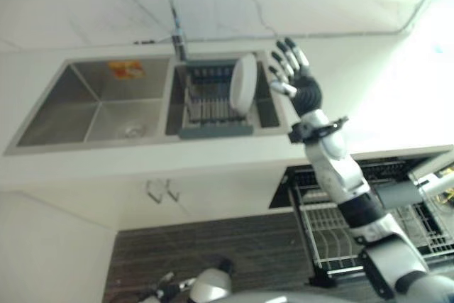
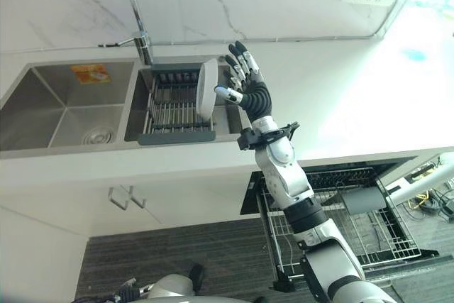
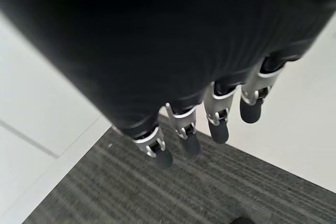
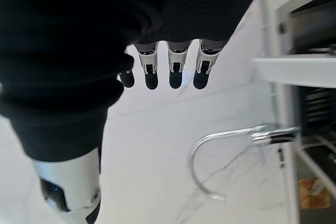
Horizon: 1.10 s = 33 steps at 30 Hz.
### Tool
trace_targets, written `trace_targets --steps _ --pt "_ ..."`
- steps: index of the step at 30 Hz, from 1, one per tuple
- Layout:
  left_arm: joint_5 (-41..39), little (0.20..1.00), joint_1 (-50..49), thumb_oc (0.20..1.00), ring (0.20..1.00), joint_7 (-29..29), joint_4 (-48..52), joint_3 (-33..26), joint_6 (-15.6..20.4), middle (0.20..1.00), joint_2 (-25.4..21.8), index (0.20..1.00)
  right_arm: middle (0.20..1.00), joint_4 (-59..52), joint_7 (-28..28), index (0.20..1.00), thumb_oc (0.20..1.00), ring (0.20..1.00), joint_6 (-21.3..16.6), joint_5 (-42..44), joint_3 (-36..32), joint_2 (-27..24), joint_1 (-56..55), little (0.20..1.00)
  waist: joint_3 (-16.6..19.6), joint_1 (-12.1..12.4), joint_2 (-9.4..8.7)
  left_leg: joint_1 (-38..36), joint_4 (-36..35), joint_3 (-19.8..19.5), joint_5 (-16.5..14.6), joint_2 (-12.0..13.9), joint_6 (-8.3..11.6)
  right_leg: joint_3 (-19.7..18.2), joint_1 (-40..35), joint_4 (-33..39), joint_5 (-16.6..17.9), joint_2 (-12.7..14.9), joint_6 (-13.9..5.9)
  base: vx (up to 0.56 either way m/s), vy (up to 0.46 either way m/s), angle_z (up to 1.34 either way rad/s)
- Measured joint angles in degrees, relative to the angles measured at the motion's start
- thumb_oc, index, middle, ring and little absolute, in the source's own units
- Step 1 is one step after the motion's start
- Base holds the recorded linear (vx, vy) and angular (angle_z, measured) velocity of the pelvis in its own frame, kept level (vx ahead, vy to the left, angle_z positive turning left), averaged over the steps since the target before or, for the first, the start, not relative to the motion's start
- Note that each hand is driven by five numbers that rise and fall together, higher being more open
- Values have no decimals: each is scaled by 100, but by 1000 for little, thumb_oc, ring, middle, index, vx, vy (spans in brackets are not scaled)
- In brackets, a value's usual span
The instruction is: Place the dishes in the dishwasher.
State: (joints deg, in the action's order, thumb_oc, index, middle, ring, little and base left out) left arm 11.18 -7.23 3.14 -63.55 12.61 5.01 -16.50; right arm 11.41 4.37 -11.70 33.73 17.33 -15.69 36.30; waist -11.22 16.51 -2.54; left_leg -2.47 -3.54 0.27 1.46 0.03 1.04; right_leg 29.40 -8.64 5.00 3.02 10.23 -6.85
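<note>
Reaching up over the counter, the right hand [image 2: 250, 86] is hovering with fingers spread and holding nothing, just beside the white plate [image 2: 207, 89] that is standing on edge in the grey dish rack [image 2: 176, 136] in the sink's right basin. The dishwasher rack [image 2: 369, 230] is sitting pulled out below. The left hand [image 3: 210, 114] is hanging over the floor, fingers relaxed and empty.
</note>
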Motion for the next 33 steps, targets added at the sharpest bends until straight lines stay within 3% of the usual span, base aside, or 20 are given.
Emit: trace_targets --steps 8,13,18,19,27,33 --pt "1 1000 0 1000 1000 3 -6 -30 -52 1000 -28 1000 1000 181 316 1000 1000 1000 -10 -7 -485 -567 608 1000 -315 176 26 149 178 -190 2 -108 -30 123 -88 0 -10 51 2 53 18 20" --pt "7 1000 0 1000 1000 -91 3 -134 -51 1000 -151 1000 1000 864 424 1000 1000 1000 121 -123 -509 -855 861 1000 -340 282 -6 181 279 -303 -52 -124 2 131 -159 0 -84 26 0 68 11 11" --pt "15 1000 -6 1000 1000 -138 -6 -125 -39 1000 -162 1000 1000 1407 531 1000 1000 1000 146 -129 -535 -927 947 1000 -354 312 -1 250 404 -366 -36 -149 -30 209 -184 -1 -81 26 -5 48 22 8" --pt "14 1000 -3 1000 1000 -146 -2 -144 -41 1000 -151 1000 1000 1408 548 1000 1000 1000 147 -120 -573 -930 947 1000 -370 304 14 266 417 -411 -95 -126 37 244 -205 0 -97 30 -2 138 -33 18" --pt "10 1000 -17 1000 1000 -216 -72 -99 -68 1000 -196 1000 1000 2146 492 1000 1000 1000 614 472 -698 -890 1232 1000 -451 453 70 252 531 -480 -121 -164 -20 297 -312 0 -145 26 -10 55 21 7" --pt "10 1000 -11 1000 1000 -209 -73 -75 -122 1000 -195 1000 1000 2226 462 1000 1000 1000 752 575 -716 -856 1236 1000 -511 496 180 344 596 -608 -119 -206 -19 301 -313 0 -149 30 -5 22 28 10"
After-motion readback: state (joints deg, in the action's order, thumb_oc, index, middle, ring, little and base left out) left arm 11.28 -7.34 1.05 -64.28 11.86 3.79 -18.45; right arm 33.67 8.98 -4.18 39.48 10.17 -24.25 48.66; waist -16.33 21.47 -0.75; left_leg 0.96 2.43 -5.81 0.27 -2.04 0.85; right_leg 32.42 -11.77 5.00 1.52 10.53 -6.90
